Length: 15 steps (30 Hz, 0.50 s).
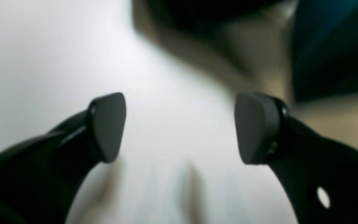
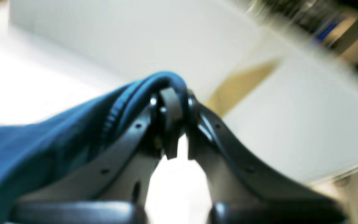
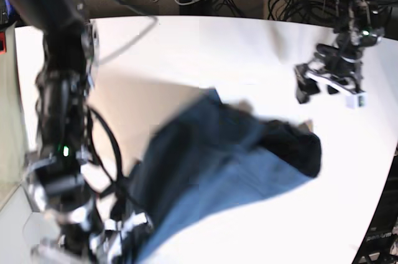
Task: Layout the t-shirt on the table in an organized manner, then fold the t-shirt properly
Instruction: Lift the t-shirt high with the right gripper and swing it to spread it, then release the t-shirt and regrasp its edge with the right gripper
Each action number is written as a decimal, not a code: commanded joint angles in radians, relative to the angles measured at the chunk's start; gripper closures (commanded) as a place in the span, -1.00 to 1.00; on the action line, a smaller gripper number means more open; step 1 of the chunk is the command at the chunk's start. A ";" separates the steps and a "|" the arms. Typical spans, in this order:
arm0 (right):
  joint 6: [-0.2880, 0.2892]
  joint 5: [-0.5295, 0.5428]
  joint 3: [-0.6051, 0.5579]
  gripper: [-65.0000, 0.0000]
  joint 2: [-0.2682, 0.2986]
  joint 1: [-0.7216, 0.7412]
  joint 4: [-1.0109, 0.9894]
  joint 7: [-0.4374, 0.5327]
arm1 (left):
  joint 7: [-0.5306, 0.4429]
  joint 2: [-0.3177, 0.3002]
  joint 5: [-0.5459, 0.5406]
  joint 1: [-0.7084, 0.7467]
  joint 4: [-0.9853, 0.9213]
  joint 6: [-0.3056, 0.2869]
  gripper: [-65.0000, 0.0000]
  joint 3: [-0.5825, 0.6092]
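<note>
Right wrist view: the right claw (image 2: 172, 109) is showing at frame centre with its jaws clamped on a rolled hem or collar edge of the t-shirt (image 2: 42, 146), which is trailing away to the lower left of the frame as a blurred blue sheet. Behind it the white tabletop (image 2: 291, 124) is filling the right half.

In the left wrist view the left claw (image 1: 179, 124) is standing wide apart, gripping nothing, with only bare tabletop (image 1: 42, 62) between its pads (image 1: 109, 124); a dark blue patch at the upper right of that frame may be shirt, but the blur is preventing a firm reading.

In the base view the left claw (image 3: 329, 83) is hanging at the upper right, well apart from the t-shirt (image 3: 230, 158), which is lying bunched across the centre and stretching toward the right claw at the lower left.

Risks, as judged: the single-point grip is leaving the cloth free to twist or drag folded under itself; a thin pinch may slip; and the left claw, being far off, is offering no counter-hold for spreading.
</note>
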 commanded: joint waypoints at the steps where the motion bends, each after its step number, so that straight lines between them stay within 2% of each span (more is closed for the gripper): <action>1: -0.009 -0.014 0.042 1.00 0.006 -0.014 0.013 0.064 | -0.018 -0.009 -0.009 -0.003 0.019 -0.001 -0.64 -0.025; 5: -0.007 -0.012 0.119 0.98 0.005 -0.178 0.008 0.197 | -0.018 -0.009 -0.009 -0.009 0.019 -0.001 -0.64 -0.084; 7: -0.007 -0.012 0.128 0.81 0.008 -0.232 0.005 0.225 | -0.018 -0.009 -0.009 -0.013 0.016 -0.001 -0.64 -0.097; 11: -0.007 -0.012 0.130 0.31 0.009 -0.309 -0.018 0.222 | -0.018 -0.004 -0.007 -0.072 -0.005 -0.001 -0.64 -0.099; 15: -0.007 -0.014 0.130 -0.07 0.009 -0.359 -0.041 0.222 | -0.018 -0.001 -0.007 -0.114 -0.039 -0.001 -0.64 -0.091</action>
